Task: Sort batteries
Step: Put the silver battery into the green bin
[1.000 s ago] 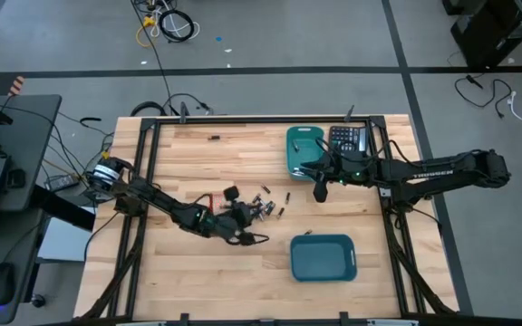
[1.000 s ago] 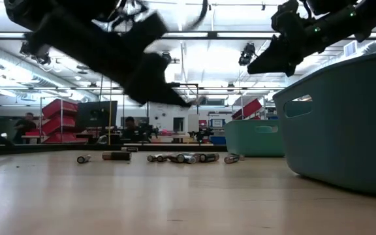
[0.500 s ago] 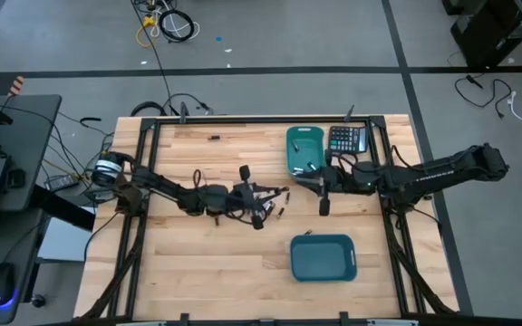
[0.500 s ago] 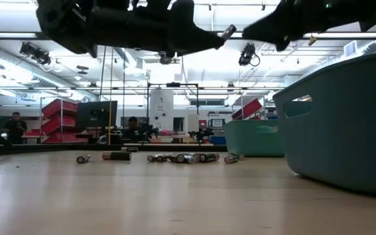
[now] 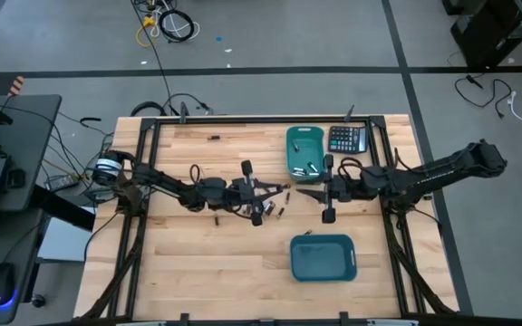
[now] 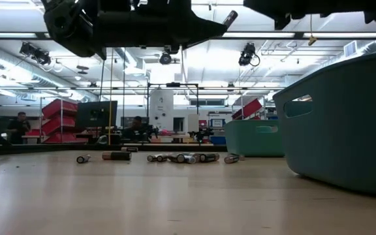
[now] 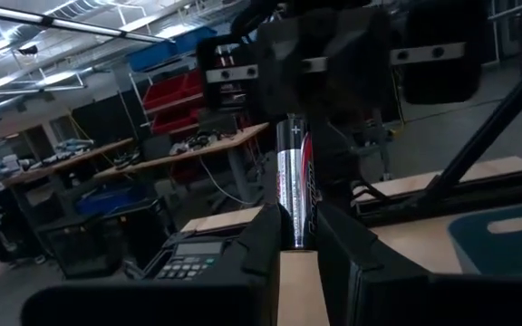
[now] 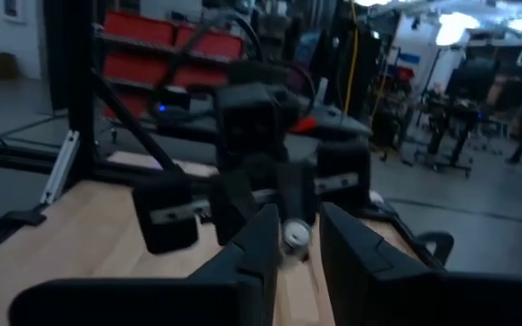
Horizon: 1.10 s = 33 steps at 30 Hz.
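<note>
My left gripper (image 5: pixel 279 191) is above the table's middle, pointing level toward the right edge and shut on one battery (image 7: pixel 295 181), silvery with a dark and red band. My right gripper (image 5: pixel 302 193) faces it from the right, level, fingers a little apart. In the right wrist view the battery's round free end (image 8: pixel 295 234) shows between them. The high view shows a small gap between the battery's tip (image 6: pixel 230 15) and my right gripper (image 6: pixel 266 6). Several loose batteries (image 6: pixel 181 157) lie on the table below. My left gripper pinches the battery's one end (image 7: pixel 297 237) between its two fingers. The fingers come level from the table's left. The rest of the battery sticks out past the fingertips, slanting up toward my right gripper, lifted clear of the table.
A teal bin (image 5: pixel 304 154) holding a few batteries stands at the far side, with a black calculator (image 5: pixel 347 139) to its right. A second teal bin (image 5: pixel 323 258) stands nearer the front. One battery (image 5: pixel 214 138) lies alone near the far edge.
My left gripper has risen from the loose batteries with the battery, tipped up from slanting down to level, and swung toward the far right. My right gripper has come away from the far bin, tipped up to level and swung to face the left one.
</note>
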Tool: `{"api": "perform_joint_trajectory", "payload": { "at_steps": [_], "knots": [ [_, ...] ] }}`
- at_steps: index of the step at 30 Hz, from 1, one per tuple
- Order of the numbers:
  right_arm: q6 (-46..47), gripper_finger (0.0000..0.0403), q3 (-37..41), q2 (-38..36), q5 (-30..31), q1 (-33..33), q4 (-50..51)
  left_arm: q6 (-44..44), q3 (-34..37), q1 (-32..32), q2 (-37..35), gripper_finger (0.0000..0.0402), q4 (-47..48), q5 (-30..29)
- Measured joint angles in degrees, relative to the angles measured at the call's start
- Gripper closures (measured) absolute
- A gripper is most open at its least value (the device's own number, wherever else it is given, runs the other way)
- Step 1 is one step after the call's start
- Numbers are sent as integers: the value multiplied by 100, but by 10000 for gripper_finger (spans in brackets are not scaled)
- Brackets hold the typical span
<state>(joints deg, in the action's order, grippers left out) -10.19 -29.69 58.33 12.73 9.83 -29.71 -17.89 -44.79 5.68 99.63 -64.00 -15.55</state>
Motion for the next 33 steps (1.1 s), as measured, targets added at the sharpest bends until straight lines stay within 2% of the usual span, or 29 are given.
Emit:
{"api": "perform_joint_trajectory", "payload": {
  "at_steps": [7,18,25,33],
  "knots": [
    [-67,309,0,433,4,34,-567,2,-149,-27,0,353,-62,20],
    [-375,265,0,1053,606,30,-1590,-6,-159,-21,15,353,-37,36],
    [-609,258,0,1099,767,28,-1796,0,-160,-23,15,353,-124,35],
    [-488,260,0,1099,565,30,-1784,-7,-158,-38,15,353,-489,114]
  ]
}}
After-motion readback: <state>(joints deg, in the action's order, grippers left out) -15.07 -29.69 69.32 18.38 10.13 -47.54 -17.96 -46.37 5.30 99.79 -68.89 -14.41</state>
